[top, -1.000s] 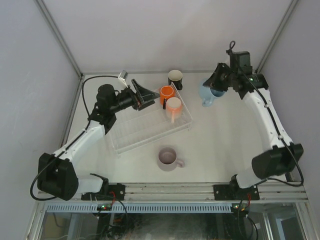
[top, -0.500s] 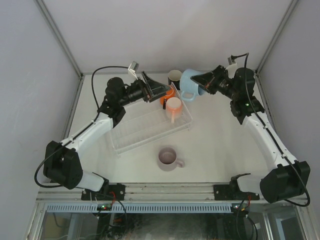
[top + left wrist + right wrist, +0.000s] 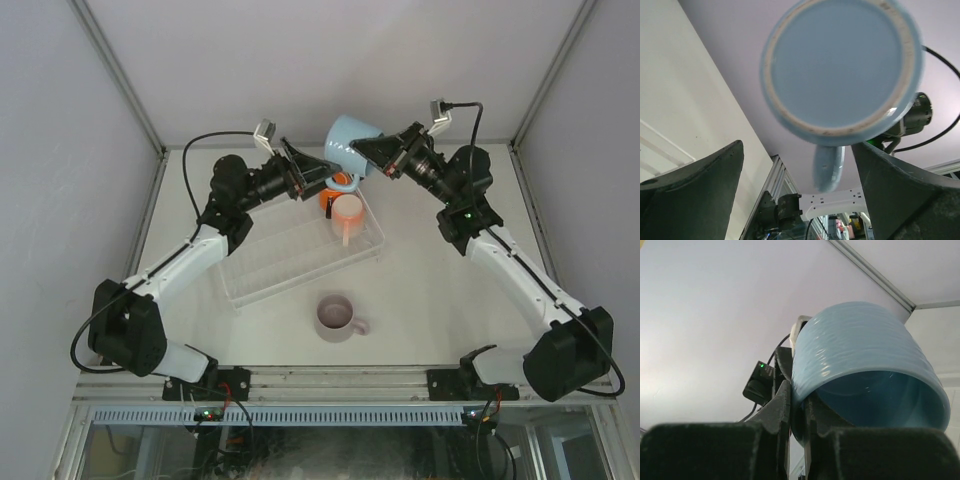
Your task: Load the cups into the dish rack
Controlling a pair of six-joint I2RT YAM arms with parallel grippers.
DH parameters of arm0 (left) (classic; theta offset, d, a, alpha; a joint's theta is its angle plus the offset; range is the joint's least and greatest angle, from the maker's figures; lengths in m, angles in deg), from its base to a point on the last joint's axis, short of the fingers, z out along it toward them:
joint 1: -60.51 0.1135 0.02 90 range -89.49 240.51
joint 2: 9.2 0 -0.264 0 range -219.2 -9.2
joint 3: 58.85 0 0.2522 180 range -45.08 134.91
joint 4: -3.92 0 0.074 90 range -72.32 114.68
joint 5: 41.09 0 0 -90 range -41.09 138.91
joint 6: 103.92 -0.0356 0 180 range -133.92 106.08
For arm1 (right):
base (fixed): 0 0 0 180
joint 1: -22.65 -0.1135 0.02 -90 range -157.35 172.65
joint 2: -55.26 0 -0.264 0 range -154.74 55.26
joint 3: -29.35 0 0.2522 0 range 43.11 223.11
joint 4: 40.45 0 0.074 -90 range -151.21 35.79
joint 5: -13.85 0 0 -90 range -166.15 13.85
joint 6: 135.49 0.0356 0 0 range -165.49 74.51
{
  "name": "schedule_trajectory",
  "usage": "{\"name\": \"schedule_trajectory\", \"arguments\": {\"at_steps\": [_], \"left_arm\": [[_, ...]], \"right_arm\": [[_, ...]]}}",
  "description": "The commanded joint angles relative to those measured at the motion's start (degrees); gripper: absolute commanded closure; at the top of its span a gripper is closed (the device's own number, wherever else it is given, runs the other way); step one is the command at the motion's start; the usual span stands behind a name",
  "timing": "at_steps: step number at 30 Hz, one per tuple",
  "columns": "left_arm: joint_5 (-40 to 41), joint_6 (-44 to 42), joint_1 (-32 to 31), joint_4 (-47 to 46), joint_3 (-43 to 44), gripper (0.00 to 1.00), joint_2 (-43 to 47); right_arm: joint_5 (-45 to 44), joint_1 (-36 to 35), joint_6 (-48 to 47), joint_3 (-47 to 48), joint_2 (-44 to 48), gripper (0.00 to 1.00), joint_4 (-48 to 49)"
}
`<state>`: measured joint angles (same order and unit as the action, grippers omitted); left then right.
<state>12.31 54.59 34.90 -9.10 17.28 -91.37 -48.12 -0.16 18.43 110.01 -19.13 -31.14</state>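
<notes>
Pale-walled worktop [image 3: 440, 290] is noted. The light blue mug [image 3: 345, 138] is clamped by the right gripper [image 3: 358, 148], aloft near the dish rack [image 3: 280, 262]. The left gripper [image 3: 322, 175] is spread open beside it.

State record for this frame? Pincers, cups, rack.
right pincer: shut on light blue mug, gripping its rim; mug airborne, tipped sideways
left pincer: open, empty, facing the mug's base
dish rack: orange mug and peach mug at its far end
lilac mug: upright on table, outside rack
</notes>
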Motion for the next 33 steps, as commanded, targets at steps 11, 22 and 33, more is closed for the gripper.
{"name": "schedule_trajectory", "arguments": {"at_steps": [11,22,33], "left_arm": [[-2.15,5.05,-0.41,-10.46,1.09,0.14,0.70],[-5.65,9.92,-0.15,-14.02,-0.81,0.18,0.26],[-9.60,10.96,0.03,-13.96,0.42,0.33,-1.39]], "right_arm": [[-3.58,-2.40,3.51,-1.44,-3.13,1.00,19.48],[0.25,-2.22,9.59,1.07,-8.00,1.00,25.82],[3.51,-2.50,9.77,1.56,-9.76,1.00,24.87]]}}
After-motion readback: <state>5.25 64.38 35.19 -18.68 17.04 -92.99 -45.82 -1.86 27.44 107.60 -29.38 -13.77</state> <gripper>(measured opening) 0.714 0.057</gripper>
